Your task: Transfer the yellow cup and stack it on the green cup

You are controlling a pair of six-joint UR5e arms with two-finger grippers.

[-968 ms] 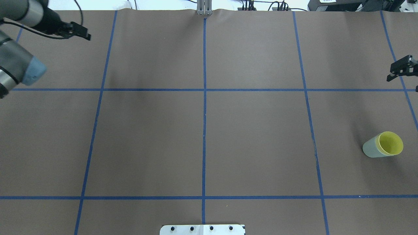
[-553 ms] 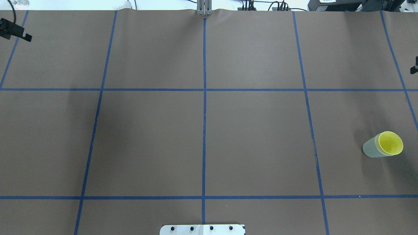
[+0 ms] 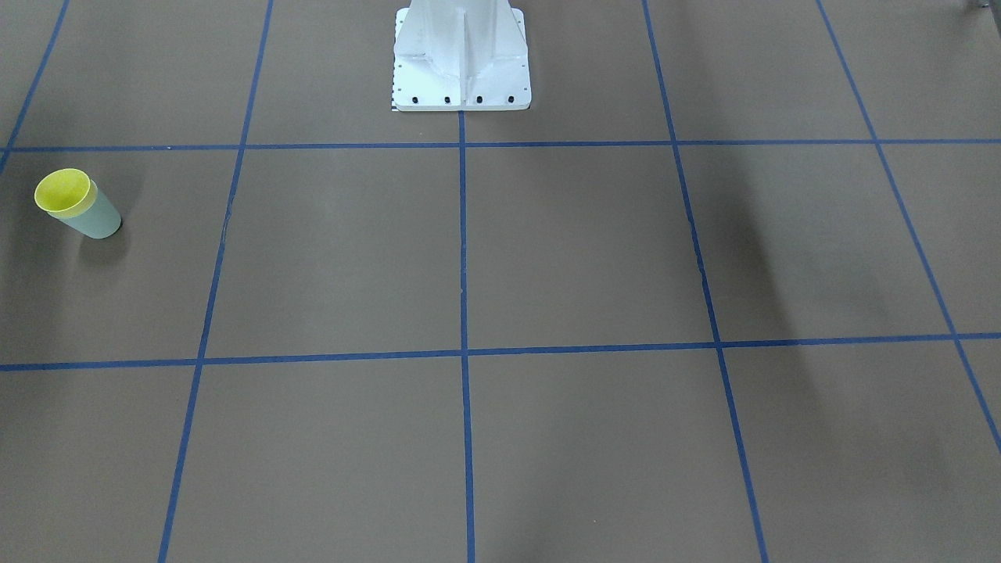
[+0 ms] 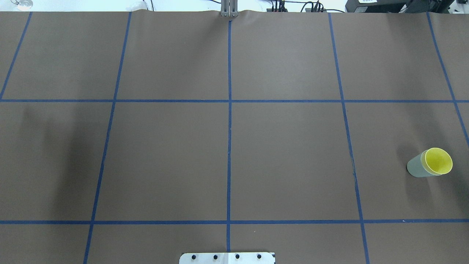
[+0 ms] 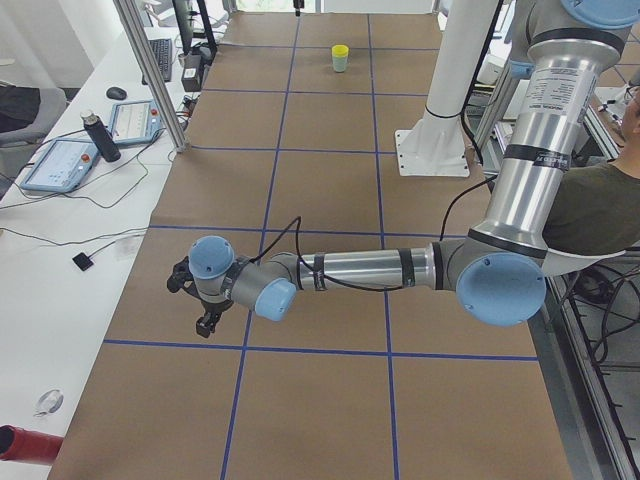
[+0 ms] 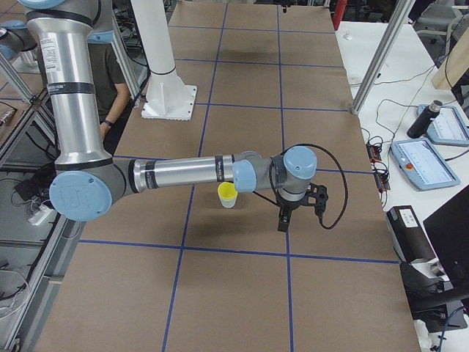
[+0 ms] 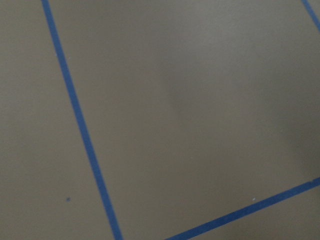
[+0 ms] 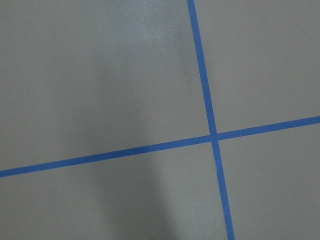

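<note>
Yellow cup (image 4: 438,161) sits nested upright in green cup (image 4: 414,169), close to bench's (image 4: 234,146) right edge, robot-side half. Right gripper (image 6: 283,224) hangs near the pair, toward that edge; left gripper (image 5: 205,326) hovers by left edge. Jaw gap & hold, both: wide open, empty.

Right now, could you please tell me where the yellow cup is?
In the overhead view, the yellow cup is nested inside the green cup near the table's right edge, on the robot's right.
</note>
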